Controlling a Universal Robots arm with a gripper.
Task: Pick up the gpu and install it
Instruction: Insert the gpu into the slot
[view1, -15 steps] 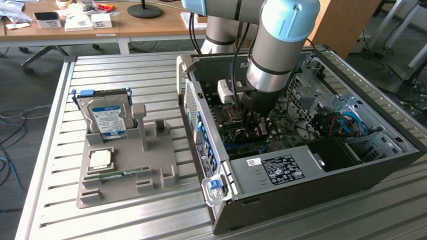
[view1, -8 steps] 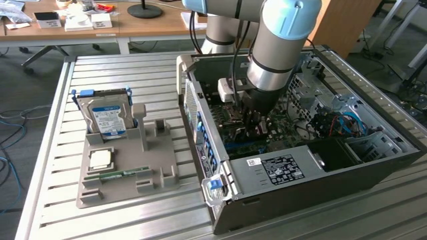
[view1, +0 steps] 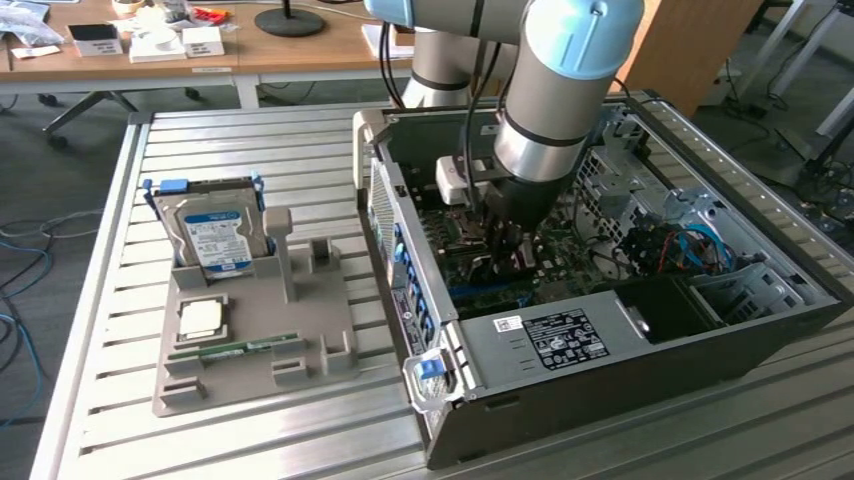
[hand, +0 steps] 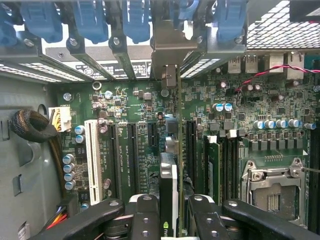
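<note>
The gpu (hand: 169, 175) shows edge-on in the wrist view, a thin dark card standing over the green motherboard (hand: 135, 105). Its pale metal bracket (hand: 167, 47) reaches up among the rear slot covers. My gripper (hand: 169, 212) is shut on the card, with one black finger (hand: 142, 215) on each side of it. In the exterior view the gripper (view1: 511, 255) is deep inside the open computer case (view1: 641, 350), low over the motherboard, and the arm hides the card there.
A grey holder (view1: 254, 345) at the exterior view's left carries a blue-labelled hard drive (view1: 211, 235), a CPU (view1: 200, 318) and a RAM stick (view1: 247, 347). Around the card are blue slot latches (hand: 90, 20), a white slot (hand: 92, 155) and the CPU socket (hand: 272, 185).
</note>
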